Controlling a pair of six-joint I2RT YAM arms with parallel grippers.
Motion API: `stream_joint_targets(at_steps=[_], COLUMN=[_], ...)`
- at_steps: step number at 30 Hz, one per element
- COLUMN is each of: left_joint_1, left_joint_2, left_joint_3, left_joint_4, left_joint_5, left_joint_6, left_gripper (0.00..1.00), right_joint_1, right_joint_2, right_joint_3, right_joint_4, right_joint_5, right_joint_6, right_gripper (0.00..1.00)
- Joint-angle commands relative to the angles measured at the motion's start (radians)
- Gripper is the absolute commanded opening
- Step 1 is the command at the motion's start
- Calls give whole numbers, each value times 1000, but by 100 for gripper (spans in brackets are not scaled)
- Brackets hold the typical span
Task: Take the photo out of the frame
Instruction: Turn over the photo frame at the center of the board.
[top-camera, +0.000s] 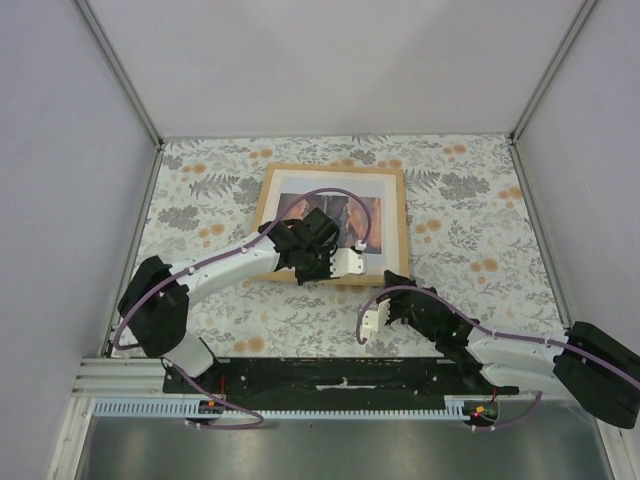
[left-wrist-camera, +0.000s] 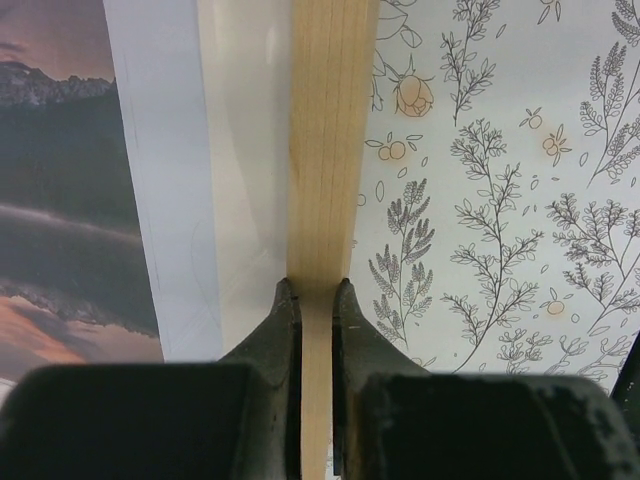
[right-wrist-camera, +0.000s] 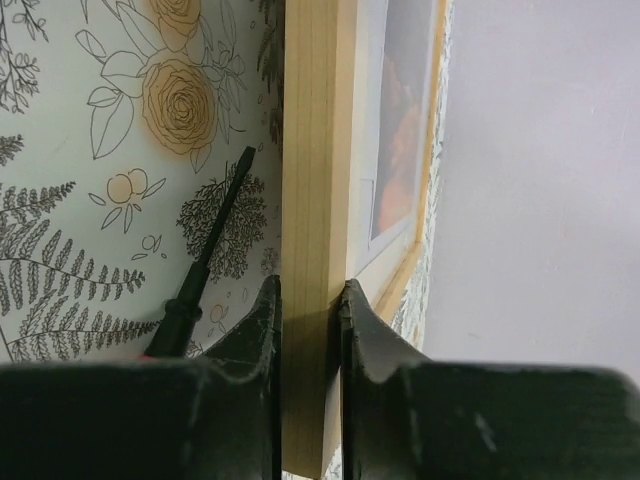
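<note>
Left pincer (left-wrist-camera: 315, 292), right pincer (right-wrist-camera: 310, 290), each clamped on frame (left-wrist-camera: 325, 150) edge

The left arm (top-camera: 230, 265) covers part of the photo (top-camera: 345, 215), and the right tool (right-wrist-camera: 310, 295) hides the screwdriver (right-wrist-camera: 215, 230) handle.

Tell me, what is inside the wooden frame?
Inside the frame sits the photo, an orange-and-dark sunset on white paper. The left arm covers part of it, and anything behind the photo is hidden.
</note>
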Motion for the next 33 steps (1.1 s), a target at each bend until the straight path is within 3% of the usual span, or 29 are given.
stream_joint_targets(at_steps=[1,6,12,17,24,33], left_joint_1=[4,6,19,94,271,398], left_joint_2=[-81,-128,-251,-422,-666,-946], left_joint_3=[23,-9,-29,-98,-187,-315], left_joint_4=[23,44,53,110,176,213], left_joint_5=[6,-27,-61,-105,-156,-262], left_joint_6=[-32,-32,-54,-75,-115,-200], left_gripper=[3,41,59,76,87,95], right_joint_1=[10,10,10,9,2,-36], right_joint_2=[16,4,-10,-47,-48,-57], right_joint_3=[-1,1,14,56,224,471], right_joint_4=[50,59,60,15,-183,-487], right_joint_5=[19,33,53,77,103,73], right_joint_6=[9,16,33,79,177,325], right_gripper=[3,0,0,0,0,0])
